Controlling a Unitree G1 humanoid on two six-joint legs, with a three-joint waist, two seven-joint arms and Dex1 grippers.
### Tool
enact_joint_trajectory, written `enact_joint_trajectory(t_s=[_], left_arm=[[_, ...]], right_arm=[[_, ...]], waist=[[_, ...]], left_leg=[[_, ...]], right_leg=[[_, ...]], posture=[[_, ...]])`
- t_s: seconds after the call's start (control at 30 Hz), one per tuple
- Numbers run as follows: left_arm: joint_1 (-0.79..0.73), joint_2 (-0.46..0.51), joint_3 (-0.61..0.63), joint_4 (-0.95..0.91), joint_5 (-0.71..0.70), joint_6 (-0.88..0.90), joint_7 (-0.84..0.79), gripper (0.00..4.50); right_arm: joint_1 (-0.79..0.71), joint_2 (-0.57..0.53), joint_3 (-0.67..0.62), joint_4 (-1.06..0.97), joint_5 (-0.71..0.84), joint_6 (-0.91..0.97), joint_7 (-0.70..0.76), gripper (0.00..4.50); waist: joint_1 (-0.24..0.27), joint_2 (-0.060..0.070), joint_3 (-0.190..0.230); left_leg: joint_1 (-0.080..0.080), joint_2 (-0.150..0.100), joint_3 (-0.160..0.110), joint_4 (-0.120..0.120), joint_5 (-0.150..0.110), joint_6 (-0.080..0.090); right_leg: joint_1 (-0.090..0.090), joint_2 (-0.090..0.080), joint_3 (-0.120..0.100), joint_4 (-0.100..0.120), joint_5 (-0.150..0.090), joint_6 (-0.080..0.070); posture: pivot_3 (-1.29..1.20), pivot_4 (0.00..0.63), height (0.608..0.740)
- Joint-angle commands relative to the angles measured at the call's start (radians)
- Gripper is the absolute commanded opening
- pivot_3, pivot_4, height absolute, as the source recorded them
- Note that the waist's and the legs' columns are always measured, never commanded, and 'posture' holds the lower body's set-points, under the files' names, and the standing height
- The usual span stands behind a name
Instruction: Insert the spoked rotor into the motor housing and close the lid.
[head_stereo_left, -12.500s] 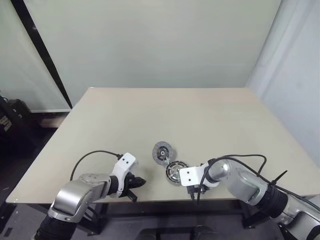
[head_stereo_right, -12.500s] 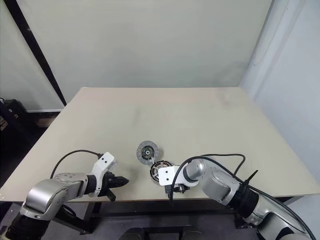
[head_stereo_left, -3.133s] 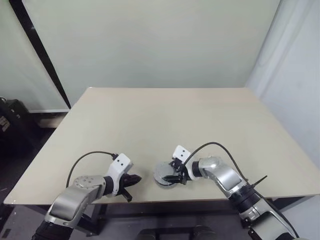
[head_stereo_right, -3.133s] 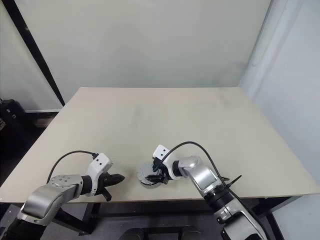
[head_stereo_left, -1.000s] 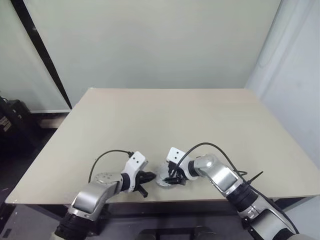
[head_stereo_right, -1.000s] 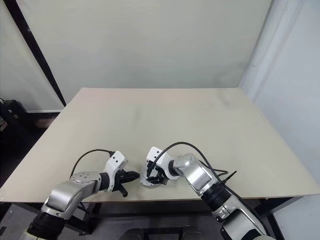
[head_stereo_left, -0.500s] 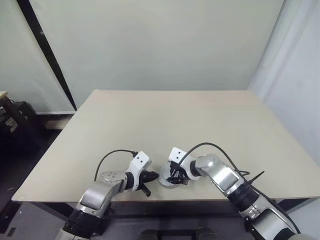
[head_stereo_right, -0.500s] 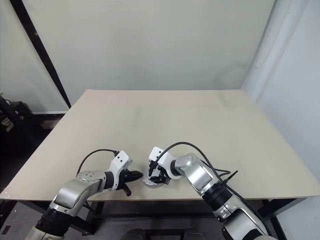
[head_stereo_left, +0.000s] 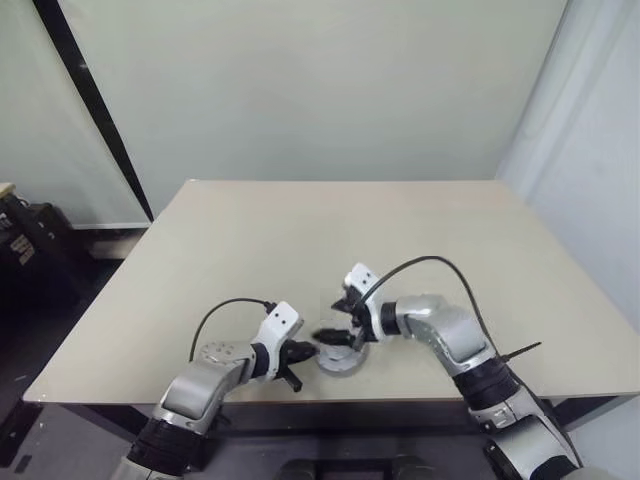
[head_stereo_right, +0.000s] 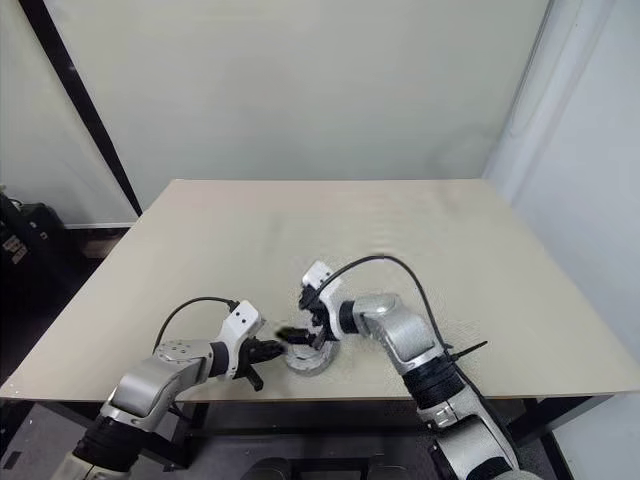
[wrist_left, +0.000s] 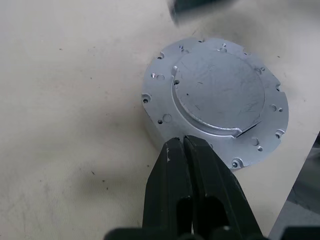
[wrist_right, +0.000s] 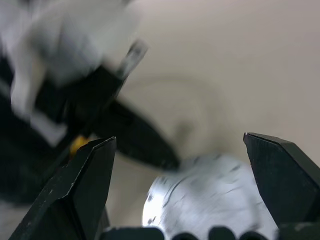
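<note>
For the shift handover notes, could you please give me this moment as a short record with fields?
surface: beige table
assembly: round silver lid lies flat on the round silver body, near the table's front edge
coils and rotor: not visible
left pincer: shut, tips at the assembly's rim; contact unclear
right pincer: open, empty, above the assembly
people: none seen

Silver arms, white wrists, black fingers (wrist_left: 192, 200)
</note>
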Motion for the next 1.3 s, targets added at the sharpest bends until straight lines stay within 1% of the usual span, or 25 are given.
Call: enact_joint_trajectory(t_s=[0.03,0.17,0.23,0.33,0.73,0.93,1.17,1.3], left_arm=[[0.006,-0.004,-0.034,-0.003,0.012,0.021,-0.002,0.00],[0.005,-0.003,-0.037,-0.006,0.013,0.024,-0.004,0.00],[0.003,-0.003,-0.038,-0.008,0.013,0.026,-0.004,0.00],[0.001,-0.003,-0.039,-0.008,0.014,0.027,-0.006,0.00],[-0.003,-0.004,-0.037,-0.012,0.015,0.034,-0.006,0.00],[-0.003,-0.002,-0.034,-0.012,0.016,0.034,-0.006,0.00],[-0.004,-0.004,-0.033,-0.015,0.016,0.035,-0.004,0.00],[-0.006,-0.005,-0.033,-0.015,0.017,0.037,-0.004,0.00]], right_arm=[[-0.034,-0.008,-0.109,-0.003,0.051,0.113,-0.063,4.45],[-0.042,-0.007,-0.205,0.059,0.064,0.239,-0.160,4.45],[-0.039,0.000,-0.255,0.087,0.083,0.311,-0.193,4.45],[-0.034,0.017,-0.317,0.121,0.112,0.368,-0.226,4.45],[-0.029,0.091,-0.518,0.281,0.263,0.564,-0.260,4.45],[-0.027,0.149,-0.633,0.323,0.329,0.581,-0.285,4.45],[-0.012,0.213,-0.689,0.324,0.366,0.614,-0.330,4.45],[0.010,0.226,-0.673,0.316,0.360,0.618,-0.348,4.45]], waist=[[0.000,0.000,0.000],[0.000,0.000,0.000],[0.000,0.000,0.000],[-0.001,0.001,0.000],[-0.002,0.001,0.000],[-0.003,0.002,0.000],[-0.007,0.002,0.000],[-0.007,0.003,0.000]], left_leg=[[0.000,0.000,0.000,0.000,0.000,0.000],[0.000,0.000,0.000,-0.001,0.001,0.001],[0.000,0.000,0.000,-0.002,0.001,0.001],[0.000,0.000,0.000,-0.002,0.001,0.002],[0.000,0.000,0.000,-0.002,0.001,0.002],[0.000,0.000,0.000,-0.002,0.001,0.002],[0.000,0.000,0.000,-0.002,0.000,0.001],[0.000,0.000,0.000,-0.003,0.000,0.000]], right_leg=[[0.000,0.000,0.000,0.000,0.000,0.000],[-0.001,0.000,0.000,0.000,0.000,0.000],[-0.001,0.000,0.000,0.000,0.000,0.000],[-0.001,0.000,0.000,0.000,0.000,0.000],[-0.001,0.000,0.000,0.000,0.000,0.000],[-0.001,0.000,0.000,0.000,0.000,0.000],[-0.001,0.000,0.000,0.000,0.000,0.000],[-0.002,0.000,0.000,0.000,0.000,0.000]], posture=[[0.00,0.000,0.740],[0.00,0.000,0.740],[0.00,0.000,0.740],[0.00,0.000,0.740],[0.00,0.000,0.740],[0.00,0.000,0.740],[0.00,0.000,0.740],[0.00,0.000,0.740]])
